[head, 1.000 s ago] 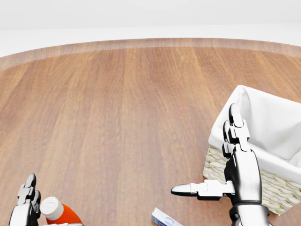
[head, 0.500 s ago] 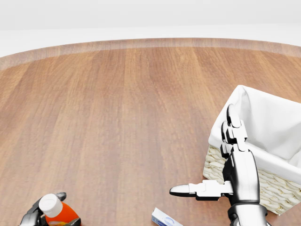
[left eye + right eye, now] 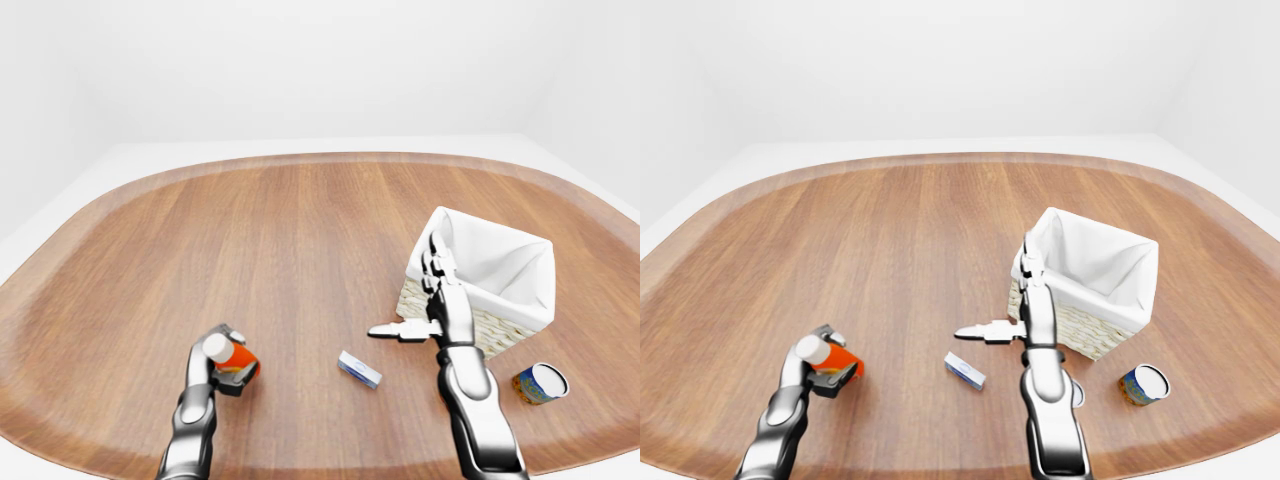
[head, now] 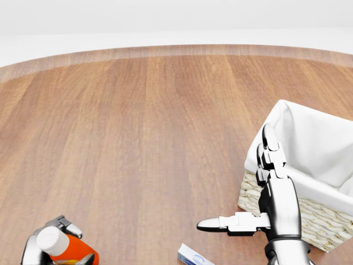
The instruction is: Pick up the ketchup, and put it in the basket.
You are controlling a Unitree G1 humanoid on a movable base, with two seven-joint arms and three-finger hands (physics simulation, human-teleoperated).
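The ketchup (image 3: 233,357) is a red-orange bottle with a white cap, tilted and lying low on the wooden table at the lower left of the left-eye view. My left hand (image 3: 222,352) has its fingers curled round the bottle, shut on it; the head view shows this hand (image 4: 52,243) at the bottom left corner. The basket (image 3: 484,283) is woven wicker with a white cloth lining and stands at the right. My right hand (image 3: 432,300) is open, fingers up and thumb out to the left, just left of the basket's wall.
A small blue and white box (image 3: 359,369) lies flat between the two hands. A tin can (image 3: 539,383) stands upright at the lower right, below the basket. The round wooden table (image 3: 300,230) stretches away toward the top of the view.
My left hand's fingers have closed round the ketchup, and the bottle has tipped over to the left. My right hand has drifted slightly left and down.
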